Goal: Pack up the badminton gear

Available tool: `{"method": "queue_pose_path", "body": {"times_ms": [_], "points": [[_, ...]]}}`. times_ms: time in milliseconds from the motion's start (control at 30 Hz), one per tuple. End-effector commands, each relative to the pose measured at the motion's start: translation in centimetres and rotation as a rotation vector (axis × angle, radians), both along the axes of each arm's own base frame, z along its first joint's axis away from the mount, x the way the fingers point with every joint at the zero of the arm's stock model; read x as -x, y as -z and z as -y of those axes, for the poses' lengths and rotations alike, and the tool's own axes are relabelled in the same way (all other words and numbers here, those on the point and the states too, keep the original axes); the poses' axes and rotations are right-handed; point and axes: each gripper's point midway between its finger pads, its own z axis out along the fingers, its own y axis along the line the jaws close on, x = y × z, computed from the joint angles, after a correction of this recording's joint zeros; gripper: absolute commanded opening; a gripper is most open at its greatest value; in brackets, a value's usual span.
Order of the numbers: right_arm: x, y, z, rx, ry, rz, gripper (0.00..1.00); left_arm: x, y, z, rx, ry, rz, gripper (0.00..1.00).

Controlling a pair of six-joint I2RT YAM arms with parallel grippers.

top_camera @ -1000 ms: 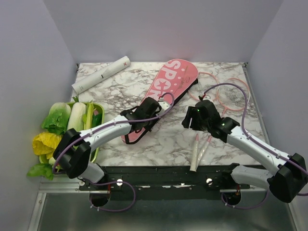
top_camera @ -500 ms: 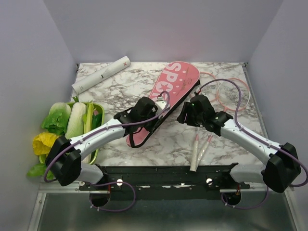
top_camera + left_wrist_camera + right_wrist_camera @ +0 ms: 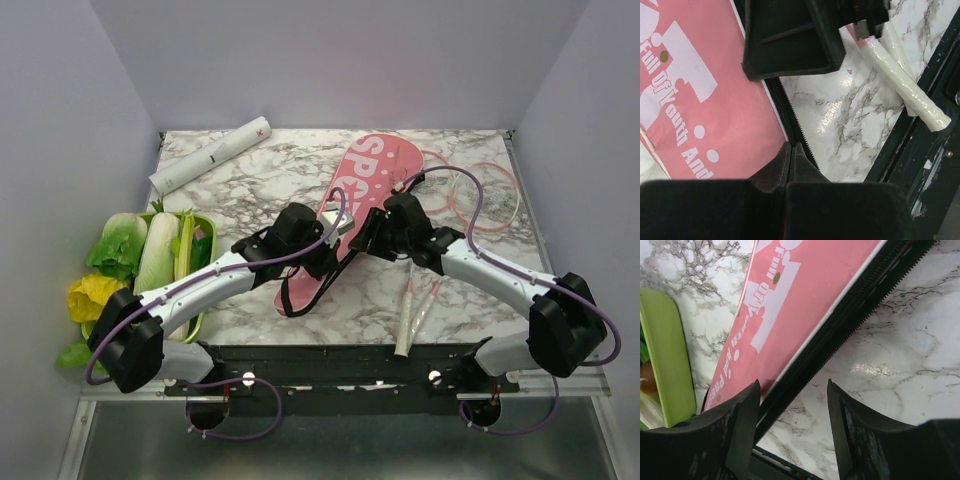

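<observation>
The pink "SPORT" cover (image 3: 365, 175) lies slanted across the middle of the marble table, with its black strap (image 3: 297, 292) trailing at the near end. My left gripper (image 3: 330, 240) is shut on the cover's black zip edge (image 3: 791, 146). My right gripper (image 3: 362, 238) is open, with its fingers on either side of the same zip edge (image 3: 792, 397) a little further up. The pink cover fills the left of the left wrist view and runs through the upper middle of the right one. Two pink-framed rackets (image 3: 480, 195) lie at the right, their pale handles (image 3: 405, 325) (image 3: 900, 85) pointing to the near edge. The white tube (image 3: 210, 155) lies at the back left. No shuttlecocks show.
A green tray (image 3: 205, 228) of leafy vegetables sits at the left edge, and its rim also shows in the right wrist view (image 3: 665, 350). Loose leaves lie beside it at the near left. Grey walls enclose the table on three sides. The black rail runs along the near edge.
My left gripper has dragged the pink cover to the right and turned it more upright. My right gripper has moved left, from near the racket handles to the cover's zip edge.
</observation>
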Motion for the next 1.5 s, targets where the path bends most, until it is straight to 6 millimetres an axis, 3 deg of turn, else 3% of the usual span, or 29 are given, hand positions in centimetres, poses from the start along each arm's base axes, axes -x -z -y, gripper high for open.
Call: {"method": "queue_pose_path", "body": {"times_ms": [0, 233, 500, 833, 1467], "points": [[-1.2, -1.2, -1.4, -0.061, 0.007, 0.01, 0.64, 0.4, -2.4, 1.1, 0.099, 0.043, 0.027, 0.0], [-0.9, -0.5, -1.1, -0.06, 0.017, 0.002, 0.64, 0.4, -2.4, 1.1, 0.105, 0.046, 0.026, 0.0], [0.5, -3.4, 0.3, -0.115, 0.021, 0.106, 0.64, 0.4, -2.2, 1.1, 0.099, 0.05, 0.016, 0.0], [2.6, -1.1, 1.5, -0.089, 0.02, 0.045, 0.64, 0.3, -2.4, 1.1, 0.105, 0.046, 0.022, 0.0], [1.5, -0.7, -0.3, -0.098, 0.011, 0.024, 0.63, 0.8, -2.9, 1.0, 0.127, 0.053, 0.03, 0.0]]}}
